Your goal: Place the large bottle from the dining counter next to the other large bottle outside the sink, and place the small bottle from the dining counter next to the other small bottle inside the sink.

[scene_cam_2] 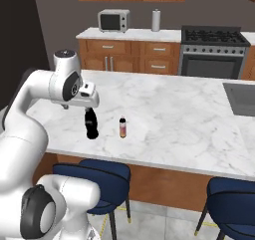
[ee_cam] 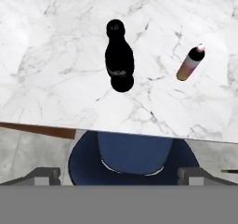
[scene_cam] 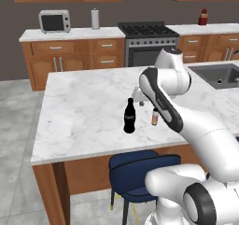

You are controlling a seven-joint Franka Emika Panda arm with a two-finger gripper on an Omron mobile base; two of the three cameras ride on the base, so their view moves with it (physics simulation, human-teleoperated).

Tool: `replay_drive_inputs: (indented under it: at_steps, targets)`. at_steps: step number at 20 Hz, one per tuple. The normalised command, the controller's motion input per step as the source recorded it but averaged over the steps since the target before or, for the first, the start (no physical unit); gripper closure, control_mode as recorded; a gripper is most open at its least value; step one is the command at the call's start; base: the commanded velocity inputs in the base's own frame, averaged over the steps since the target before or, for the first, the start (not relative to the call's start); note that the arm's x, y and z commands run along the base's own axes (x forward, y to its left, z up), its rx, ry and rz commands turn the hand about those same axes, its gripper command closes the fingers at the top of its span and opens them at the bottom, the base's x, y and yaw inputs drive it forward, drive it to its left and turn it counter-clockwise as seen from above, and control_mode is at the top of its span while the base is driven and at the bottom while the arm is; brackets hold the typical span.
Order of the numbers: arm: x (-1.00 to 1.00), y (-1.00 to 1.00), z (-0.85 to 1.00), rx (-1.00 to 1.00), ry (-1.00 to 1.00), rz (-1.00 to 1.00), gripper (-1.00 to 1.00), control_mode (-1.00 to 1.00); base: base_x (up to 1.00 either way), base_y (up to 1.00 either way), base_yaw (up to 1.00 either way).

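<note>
Gripper point(ee_cam: 119, 174) jaws spread wide (holding nothing) above the black bottle point(scene_cam: 129, 116), small bottle point(scene_cam: 154, 117) just beside, both upright on the dining counter point(scene_cam: 79, 116).

Bare marble surrounds the black bottle point(ee_cam: 119, 56); the small bottle point(ee_cam: 190, 62) stands near.

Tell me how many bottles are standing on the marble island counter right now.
2. The black cola-style bottle stands near the counter's front edge, and the small orange-red bottle stands apart to its right, partly behind the arm. Others could be hidden behind the arm.
</note>
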Motion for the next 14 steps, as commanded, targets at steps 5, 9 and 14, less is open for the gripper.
replay_drive_inputs:
  at_steps: [5, 9, 14]
  targets:
    - [0.06, 0.13, -0.15, 0.00, 0.00, 0.00, -1.00, -1.00, 0.00, 0.00, 0.00]
    - [0.00, 0.08, -0.16, 0.00, -0.02, 0.00, -1.00, -1.00, 0.00, 0.00, 0.00]
    - [0.00, 0.03, -0.15, 0.00, -0.10, 0.00, -1.00, -1.00, 0.00, 0.00, 0.00]
